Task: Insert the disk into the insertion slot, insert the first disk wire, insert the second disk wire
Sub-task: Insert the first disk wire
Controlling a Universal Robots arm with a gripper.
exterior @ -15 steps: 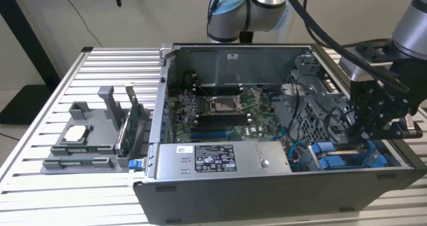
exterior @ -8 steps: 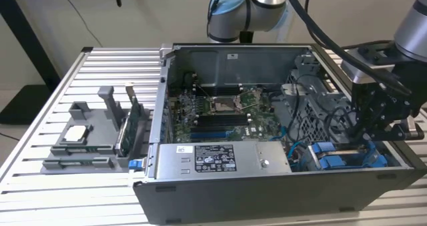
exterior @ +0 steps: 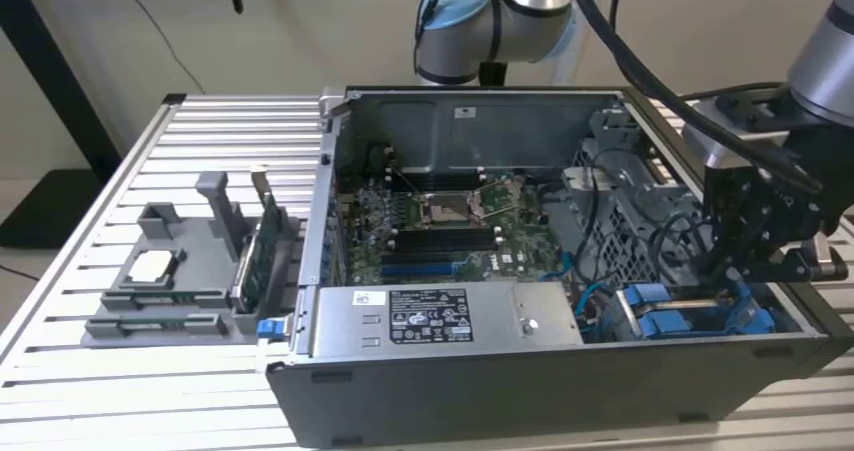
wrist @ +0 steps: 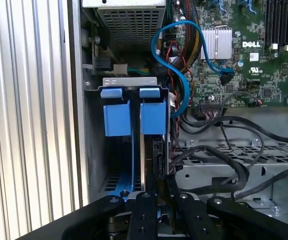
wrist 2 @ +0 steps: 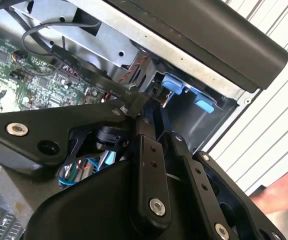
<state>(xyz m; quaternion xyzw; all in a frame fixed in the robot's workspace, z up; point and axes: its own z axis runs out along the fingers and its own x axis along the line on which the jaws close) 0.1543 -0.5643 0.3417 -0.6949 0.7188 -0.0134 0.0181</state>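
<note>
My gripper (wrist: 156, 192): fingers (wrist: 145, 215) nearly pressed together, pinching the connector end of a black cable. The disk is in the insertion slot (wrist: 96, 150), at the computer case (exterior: 534, 381) corner on the exterior view's right. Its long axis runs from the fingers toward the blue tabs (wrist: 111, 93).

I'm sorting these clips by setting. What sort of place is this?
Probably a robotics lab bench: an open computer case on a slatted metal table, a robot arm reaching into it, a grey parts holder beside it.
</note>
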